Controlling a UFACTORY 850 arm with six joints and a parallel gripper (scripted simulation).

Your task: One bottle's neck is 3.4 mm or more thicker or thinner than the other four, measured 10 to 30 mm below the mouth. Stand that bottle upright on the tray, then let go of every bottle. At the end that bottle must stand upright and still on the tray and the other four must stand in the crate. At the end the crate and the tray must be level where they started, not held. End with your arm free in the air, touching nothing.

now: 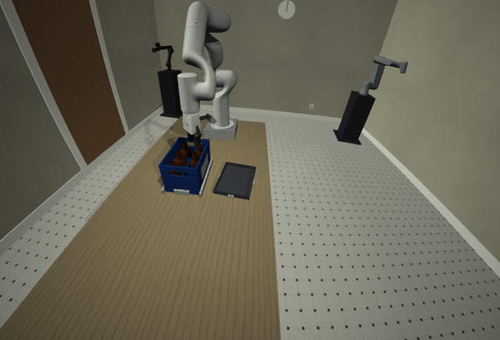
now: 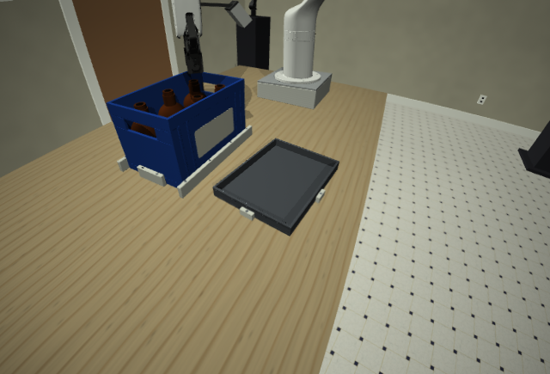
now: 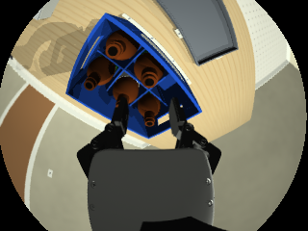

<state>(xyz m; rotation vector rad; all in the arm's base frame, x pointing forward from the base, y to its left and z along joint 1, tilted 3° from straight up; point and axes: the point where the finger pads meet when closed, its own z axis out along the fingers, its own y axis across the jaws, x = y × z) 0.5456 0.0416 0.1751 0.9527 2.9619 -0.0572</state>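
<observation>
A blue crate (image 1: 184,168) stands on the wooden floor strip and holds several brown bottles (image 2: 168,102), all upright. It also shows in the exterior view (image 2: 177,127) and in the wrist view (image 3: 131,80). A dark grey tray (image 2: 276,181) lies empty to the crate's right; it also shows in the top view (image 1: 234,180) and the wrist view (image 3: 196,22). My gripper (image 2: 193,65) points straight down just above the crate's back side, over a bottle's mouth (image 2: 193,84). In the wrist view its fingers stand apart on either side of a bottle top (image 3: 149,111), above it. The gripper is open and holds nothing.
White stop blocks (image 2: 150,175) sit against the crate and the tray. The arm's base (image 2: 294,88) stands behind the tray. Two black pedestals with small arms stand by the walls, one at the back left (image 1: 169,91) and one at the right (image 1: 354,116).
</observation>
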